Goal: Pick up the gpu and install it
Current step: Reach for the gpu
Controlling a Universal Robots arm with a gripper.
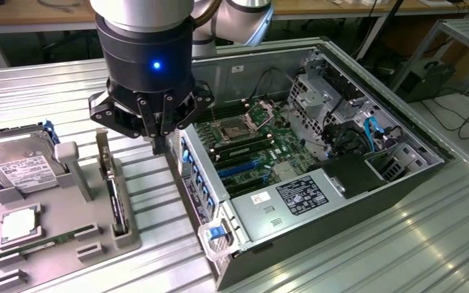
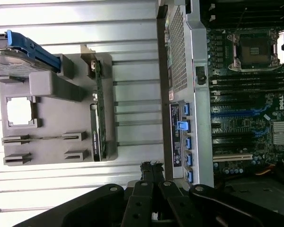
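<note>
Exterior view: closed gripper [image 1: 160, 145] hovers between gpu [image 1: 116, 201] and case [image 1: 218, 70].

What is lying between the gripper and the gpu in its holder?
No object. The wrist view shows a strip of the grey holder and bare ribbed table between the gripper and the gpu.

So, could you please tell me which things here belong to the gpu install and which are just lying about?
For the job: gpu, standing on edge in the grey holder; open computer case; gripper, shut and empty, between holder and case.
Just lying about: hard drive; processor chip; memory stick.
</note>
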